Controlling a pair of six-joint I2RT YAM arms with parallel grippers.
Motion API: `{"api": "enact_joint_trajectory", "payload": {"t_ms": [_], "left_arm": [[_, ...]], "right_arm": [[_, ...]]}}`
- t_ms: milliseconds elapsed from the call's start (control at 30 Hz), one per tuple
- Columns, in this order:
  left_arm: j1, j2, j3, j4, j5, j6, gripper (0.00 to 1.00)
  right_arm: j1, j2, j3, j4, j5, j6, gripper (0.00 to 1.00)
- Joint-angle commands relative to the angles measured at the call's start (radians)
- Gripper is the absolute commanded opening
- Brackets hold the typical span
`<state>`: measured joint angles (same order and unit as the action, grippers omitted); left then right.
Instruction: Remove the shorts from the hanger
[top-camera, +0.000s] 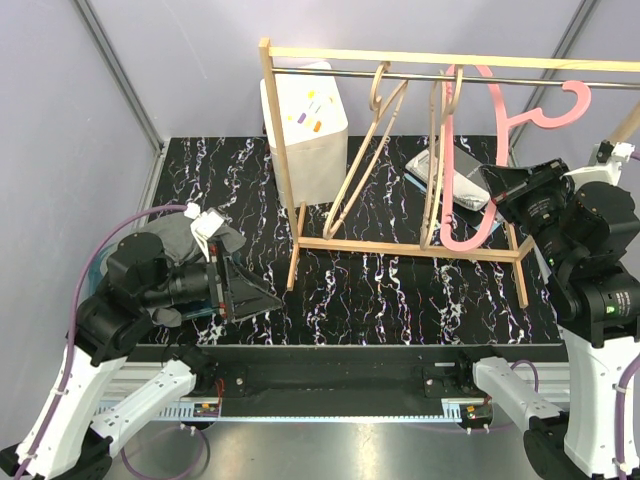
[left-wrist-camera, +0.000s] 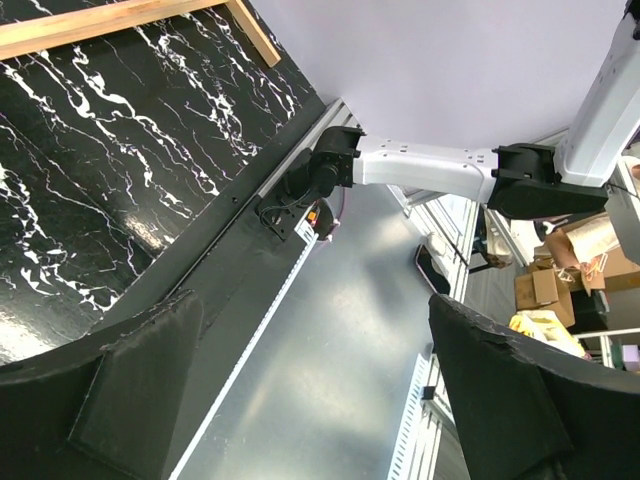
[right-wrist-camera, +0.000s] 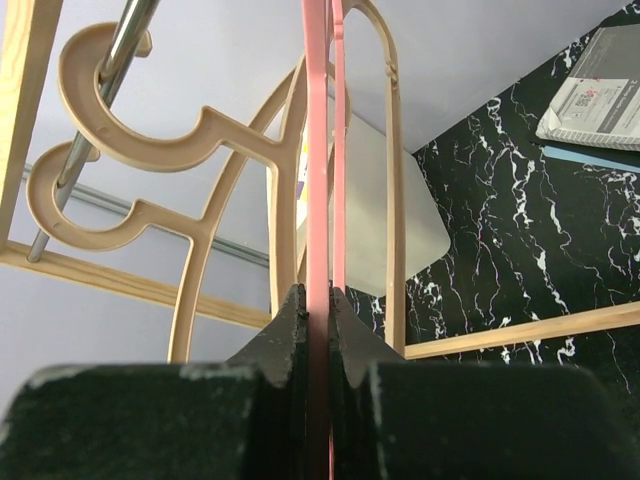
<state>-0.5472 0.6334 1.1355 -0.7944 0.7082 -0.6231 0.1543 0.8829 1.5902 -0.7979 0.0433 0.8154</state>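
2 hangers (top-camera: 365, 160) hang on the metal rail (top-camera: 420, 76) of a wooden rack (top-camera: 410, 247) standing on the black marbled tabletop (top-camera: 400, 290), with lilac walls (top-camera: 200, 60) closing the back and left. Dark grey shorts (top-camera: 175, 242) lie heaped at the tabletop's left edge, partly under the left arm (top-camera: 130, 290). The left pincer (left-wrist-camera: 315, 305) gapes released beside the near edge. The right pincer (right-wrist-camera: 318, 330) is clenched on the pink hanger (right-wrist-camera: 318, 150). Bare marble runs between the rack foot and the near edge.
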Motion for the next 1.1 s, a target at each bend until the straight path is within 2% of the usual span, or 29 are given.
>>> {"api": "enact_joint_trajectory", "payload": {"t_ms": [0, 600, 767, 1000, 1067], "left_arm": [[-0.002, 0.012, 0.046, -0.006, 0.034, 0.039, 0.99], [-0.003, 0.017, 0.075, -0.052, 0.025, 0.082, 0.99], [-0.002, 0.008, 0.079, -0.071, 0.011, 0.094, 0.99], [-0.003, -0.003, 0.081, -0.091, -0.001, 0.102, 0.99], [-0.002, -0.011, 0.076, -0.094, -0.007, 0.103, 0.99]], "right_arm": [[-0.002, 0.011, 0.020, 0.074, 0.013, -0.015, 0.00], [-0.002, 0.073, 0.043, 0.071, 0.006, 0.053, 0.00], [-0.004, 0.087, 0.057, 0.031, 0.026, 0.001, 0.00], [-0.002, 0.125, 0.111, -0.090, 0.096, -0.192, 0.00], [-0.004, 0.125, 0.113, -0.098, 0.099, -0.228, 0.03]]}}
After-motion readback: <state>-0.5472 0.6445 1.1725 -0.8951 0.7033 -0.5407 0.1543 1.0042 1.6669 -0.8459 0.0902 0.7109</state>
